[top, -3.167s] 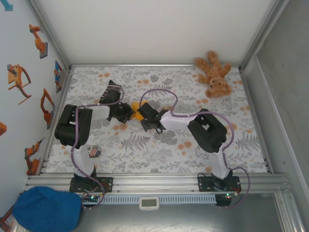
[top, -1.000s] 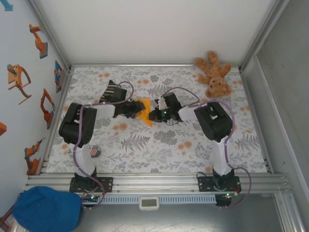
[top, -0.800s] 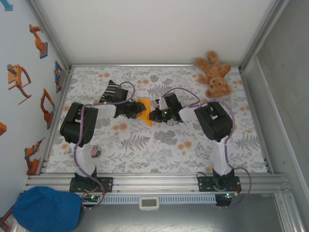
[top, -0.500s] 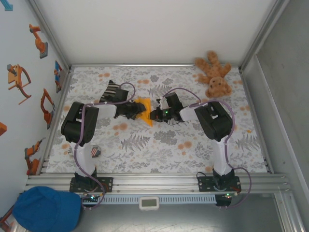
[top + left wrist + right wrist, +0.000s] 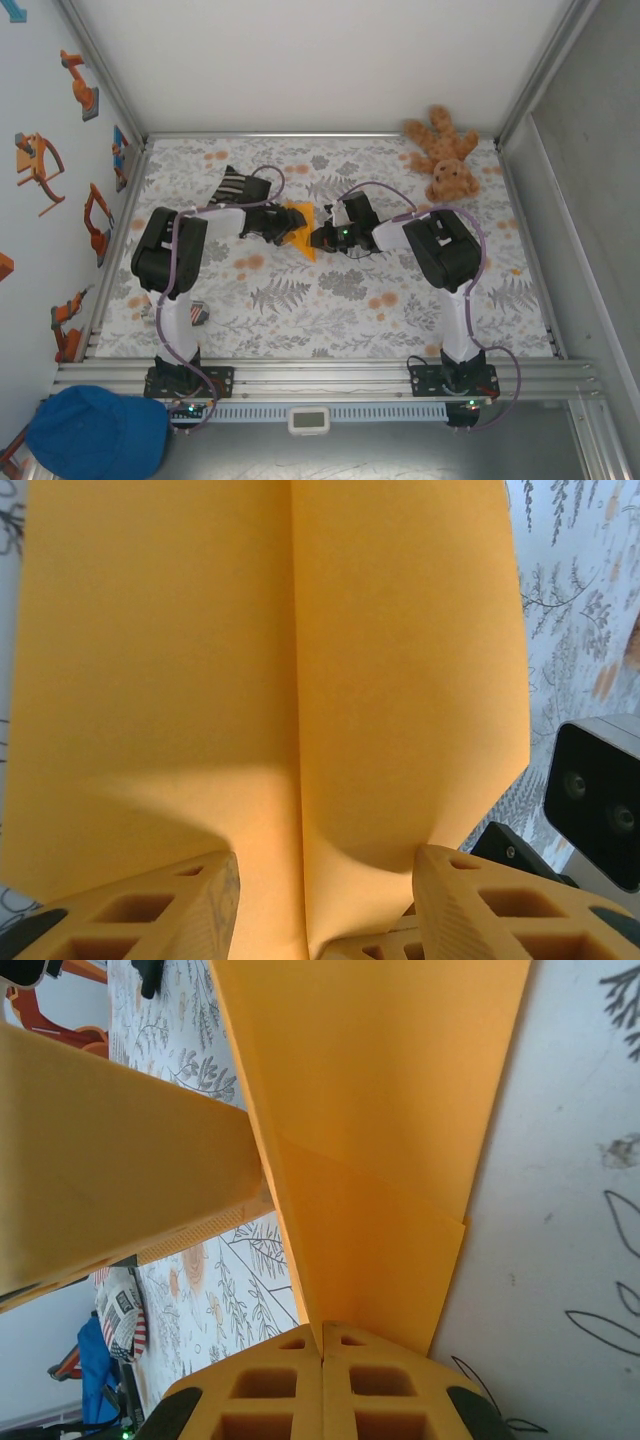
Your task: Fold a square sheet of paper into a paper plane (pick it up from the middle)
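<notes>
Square sheet of paper (image 5: 298,226): orange-yellow, centre-creased, between two facing pincers. Right pincer (image 5: 322,1352): clamped on the sheet's edge, arm bent low, reaching leftward. Left pincer (image 5: 325,885): fingers parted astride the crease, arm reaching rightward.

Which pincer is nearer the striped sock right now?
Left. The left pincer sits close beside the striped sock; the right pincer is farther off, across the orange paper from it.

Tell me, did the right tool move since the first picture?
Yes. The right tool slid a little right and back, toward the corner with the teddy bear, pinching the orange paper.
</notes>
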Action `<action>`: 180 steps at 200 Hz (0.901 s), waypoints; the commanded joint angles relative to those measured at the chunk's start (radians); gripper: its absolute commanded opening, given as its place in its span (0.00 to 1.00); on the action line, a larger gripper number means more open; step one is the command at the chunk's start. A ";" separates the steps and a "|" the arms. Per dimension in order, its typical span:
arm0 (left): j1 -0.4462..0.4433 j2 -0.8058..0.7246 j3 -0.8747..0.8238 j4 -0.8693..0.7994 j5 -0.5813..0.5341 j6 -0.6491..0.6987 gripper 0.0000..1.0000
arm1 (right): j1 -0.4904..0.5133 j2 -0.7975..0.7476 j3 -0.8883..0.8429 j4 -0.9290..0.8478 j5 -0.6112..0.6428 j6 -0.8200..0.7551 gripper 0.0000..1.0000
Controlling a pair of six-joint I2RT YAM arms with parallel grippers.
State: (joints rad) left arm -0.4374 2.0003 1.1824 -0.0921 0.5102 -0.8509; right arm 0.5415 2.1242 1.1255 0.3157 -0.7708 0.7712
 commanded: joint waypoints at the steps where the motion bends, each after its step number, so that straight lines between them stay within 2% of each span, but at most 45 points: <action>1: -0.013 0.095 -0.008 -0.221 -0.146 0.031 0.51 | -0.011 0.019 -0.009 0.007 -0.016 0.012 0.04; 34: -0.022 0.125 0.019 -0.305 -0.215 0.020 0.49 | -0.012 0.006 -0.013 0.008 -0.013 0.016 0.07; 78: -0.032 0.165 0.056 -0.386 -0.268 0.019 0.51 | -0.014 -0.047 -0.045 0.023 -0.007 0.019 0.16; 119: -0.037 0.202 0.081 -0.442 -0.300 0.009 0.53 | -0.015 -0.066 -0.069 0.015 0.024 0.008 0.16; 180: -0.038 0.218 0.093 -0.477 -0.320 0.000 0.56 | -0.002 -0.037 -0.007 -0.130 0.082 -0.078 0.16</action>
State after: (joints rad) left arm -0.4782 2.0689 1.3586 -0.3496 0.3840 -0.8524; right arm 0.5365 2.0880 1.0962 0.2867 -0.7586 0.7498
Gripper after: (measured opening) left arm 0.558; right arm 0.166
